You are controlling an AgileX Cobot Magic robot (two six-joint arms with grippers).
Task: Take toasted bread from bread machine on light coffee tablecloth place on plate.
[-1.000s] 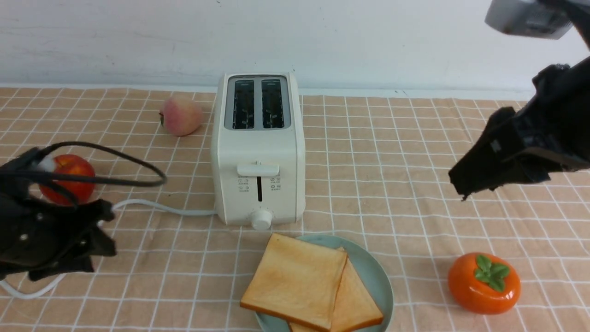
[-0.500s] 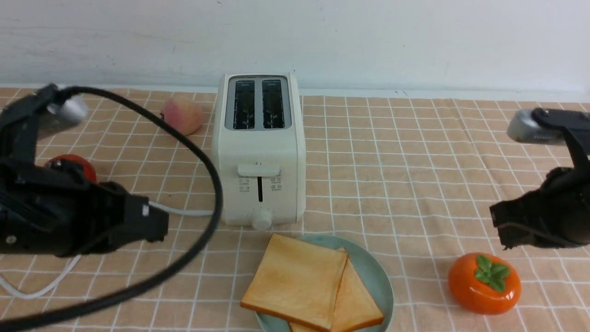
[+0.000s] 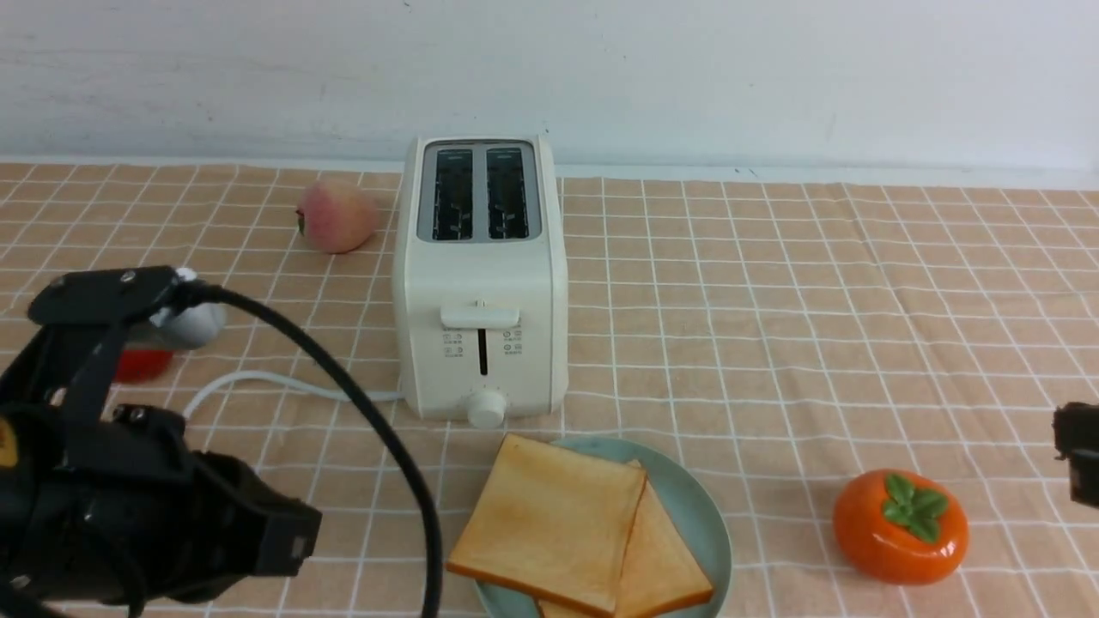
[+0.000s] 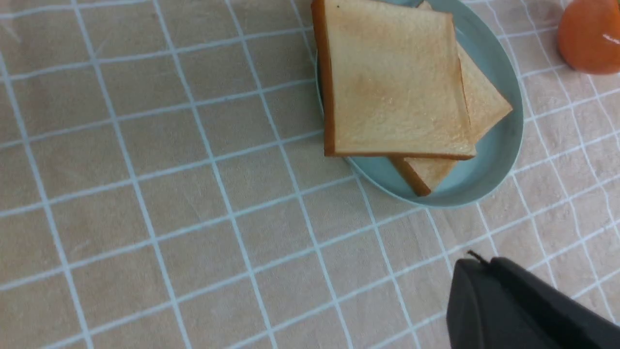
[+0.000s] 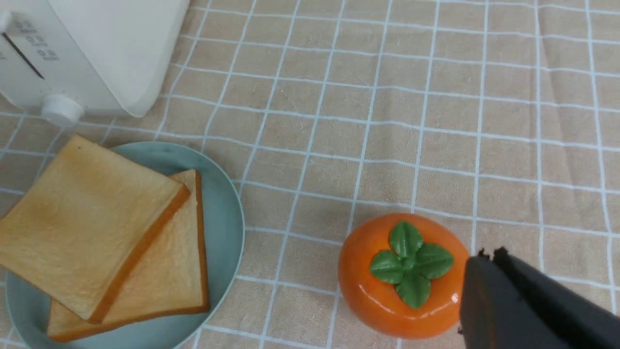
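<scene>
Toasted bread (image 3: 549, 524), two overlapping slices, lies on the pale green plate (image 3: 700, 515) at the near edge of the checked tablecloth (image 3: 773, 300), with the upper slice overhanging the plate's left rim. Just behind the plate stands the white toaster (image 3: 481, 292), its two top slots dark. Small grey markings flank the lever slot on its front, too small to read, and a round knob sits below them. A white cord (image 3: 258, 382) runs left from its base. The left gripper (image 4: 479, 264) hangs well above the near left corner of the cloth, apart from the plate, jaws closed on nothing. The right gripper (image 5: 487, 257) is near the right edge, jaws closed and empty, well above the height of an orange persimmon (image 3: 900, 525). A peach (image 3: 336, 215) lies left of the toaster toward the far edge.
</scene>
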